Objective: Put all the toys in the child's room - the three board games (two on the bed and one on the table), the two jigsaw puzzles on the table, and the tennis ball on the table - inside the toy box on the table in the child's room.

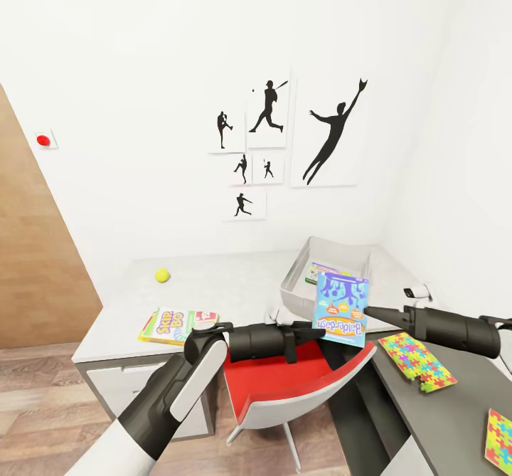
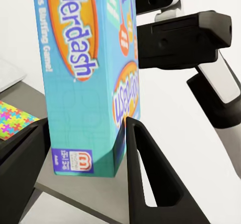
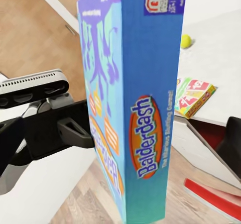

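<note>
**Blue game box held in the air in front of the toy box**

I am looking at a white-walled corner of the child's room, with black sports-silhouette pictures (image 1: 284, 141) on the wall above the table (image 1: 227, 284). A wood-panelled surface (image 1: 28, 262) stands at the left beyond the table's end.

Surroundings: a red chair (image 1: 299, 383) sits tucked into the inner corner of the L, directly below both of my arms. The tennis ball (image 1: 163, 274) lies alone toward the left end of the light grey top. A yellow-green board game (image 1: 176, 325) rests at the front edge, slightly overhanging. On the dark grey section, one jigsaw puzzle (image 1: 416, 360) lies near the inner edge and a second puzzle (image 1: 499, 440) nearer me along the same top.

Container: the toy box (image 1: 299, 277) stands at the back corner where the two tops meet. A white-green board game (image 1: 323, 271) lies flat inside it, partly hidden.

Grip: the blue board game (image 1: 341, 309) stands upright in the air just in front of the toy box's near wall. My left gripper (image 2: 85, 148) is closed on its left side edge near the lower corner, one finger on each face. My right gripper (image 1: 373, 312) points at the box's right side; I cannot tell whether its fingers are closed on it.
</note>
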{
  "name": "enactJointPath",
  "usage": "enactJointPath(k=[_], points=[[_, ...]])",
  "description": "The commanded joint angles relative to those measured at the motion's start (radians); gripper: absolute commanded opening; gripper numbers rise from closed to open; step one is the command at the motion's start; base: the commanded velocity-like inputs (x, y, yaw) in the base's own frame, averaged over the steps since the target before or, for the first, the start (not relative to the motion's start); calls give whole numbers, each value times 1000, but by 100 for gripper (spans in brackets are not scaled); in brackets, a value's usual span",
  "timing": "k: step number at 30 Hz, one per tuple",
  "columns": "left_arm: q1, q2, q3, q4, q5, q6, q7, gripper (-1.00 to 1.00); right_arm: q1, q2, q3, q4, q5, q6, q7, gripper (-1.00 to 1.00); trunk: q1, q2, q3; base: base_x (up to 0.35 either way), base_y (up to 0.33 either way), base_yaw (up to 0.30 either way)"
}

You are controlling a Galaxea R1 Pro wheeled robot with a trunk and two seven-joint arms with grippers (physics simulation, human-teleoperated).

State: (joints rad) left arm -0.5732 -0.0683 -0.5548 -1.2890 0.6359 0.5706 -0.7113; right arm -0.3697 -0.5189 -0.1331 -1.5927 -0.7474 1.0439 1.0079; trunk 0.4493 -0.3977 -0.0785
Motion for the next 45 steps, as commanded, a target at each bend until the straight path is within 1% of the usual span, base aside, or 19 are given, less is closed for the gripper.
enactJointPath(k=[1,5,18,19,45], points=[[-1,0,0,0,7,7,1,-100,-2,4,1,0,3,3,5,100,1,-2,-2,0,0,0],[-1,0,-1,0,7,7,1,-100,-4,15,3,0,5,3,5,100,1,-2,-2,0,0,0],[-1,-3,-6,-2,10,6,1,-100,-6,22,3,0,8,3,5,100,1,-2,-2,0,0,0],[-1,-4,-7,-2,10,6,1,-100,-6,22,3,0,9,3,5,-100,1,-2,-2,0,0,0],[-1,-3,-8,-3,11,7,0,-100,-6,22,-5,0,9,3,5,-100,1,-2,-2,0,0,0]])
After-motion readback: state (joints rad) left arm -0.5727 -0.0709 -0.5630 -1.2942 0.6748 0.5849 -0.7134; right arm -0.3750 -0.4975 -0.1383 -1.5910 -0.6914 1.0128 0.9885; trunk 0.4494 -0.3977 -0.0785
